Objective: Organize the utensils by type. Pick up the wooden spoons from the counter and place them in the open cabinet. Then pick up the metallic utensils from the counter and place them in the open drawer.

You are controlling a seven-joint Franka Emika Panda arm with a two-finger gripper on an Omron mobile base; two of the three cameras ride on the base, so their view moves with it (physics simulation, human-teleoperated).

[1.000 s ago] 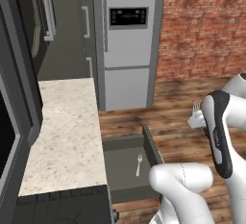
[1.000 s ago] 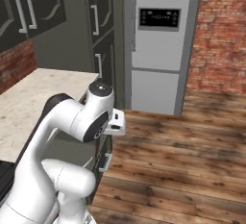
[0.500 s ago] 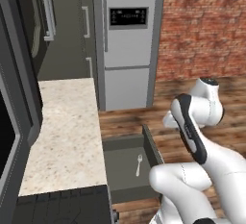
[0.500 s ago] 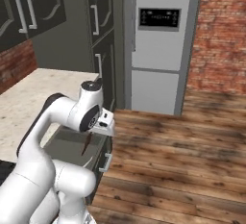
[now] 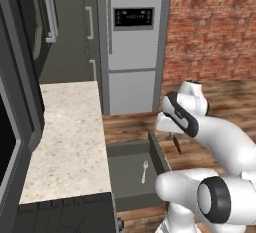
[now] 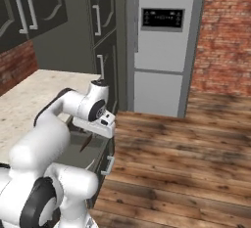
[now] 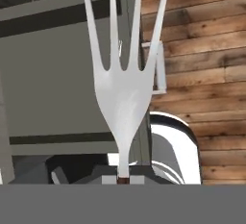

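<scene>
My gripper point(image 5: 172, 134) is shut on a fork point(image 5: 176, 143) with a dark reddish-brown handle, held tines up. It hangs just above the front panel of the open dark grey drawer point(image 5: 129, 153). In the hand view the silvery fork point(image 7: 124, 91) runs up the middle from the gripper point(image 7: 123, 178), with the drawer point(image 7: 53, 79) to its left and wood floor to its right. A small silvery fork point(image 5: 144, 171) lies inside the drawer. From the right base view the gripper point(image 6: 92, 133) holds the fork point(image 6: 85, 143) over the drawer point(image 6: 98, 154). The wooden spoons are out of view. The beige counter point(image 5: 70, 137) lies left of the drawer.
A silver fridge point(image 5: 132, 42) stands behind the drawer, against a brick wall point(image 5: 210, 27). A dark cabinet door point(image 5: 17, 92) reaches in at the left edge. Dark wall cabinets point(image 6: 39, 7) hang above the counter point(image 6: 24, 100). Wood floor point(image 6: 176, 163) spreads to the right.
The arm has swung left from over the floor to the drawer's front. The hand turned over, but the fork's tines still point up. The grip stayed shut.
</scene>
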